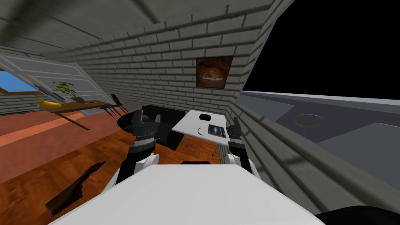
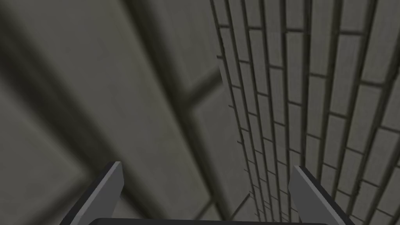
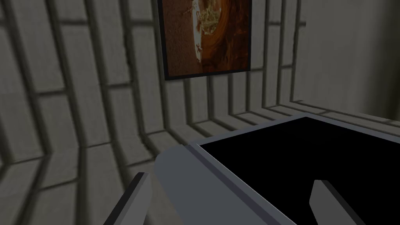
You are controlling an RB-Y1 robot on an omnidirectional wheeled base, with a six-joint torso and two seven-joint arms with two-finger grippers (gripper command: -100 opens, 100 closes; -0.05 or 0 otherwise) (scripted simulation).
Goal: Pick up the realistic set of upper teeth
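Fingers [image 2: 109,187] of L gripper [image 2: 207,166] stand apart, arm raised left of white table [image 1: 191,119]. Teeth [image 1: 200,131], a thin arc, lie on table's near part, just beside flat dark panel [image 1: 217,130]. R gripper [image 3: 230,179] at table's right, jaws apart too.

Dim, even indoor light; window [image 1: 13,84] bright blue; brick wall [image 1: 156,58] splays toward head view corners.
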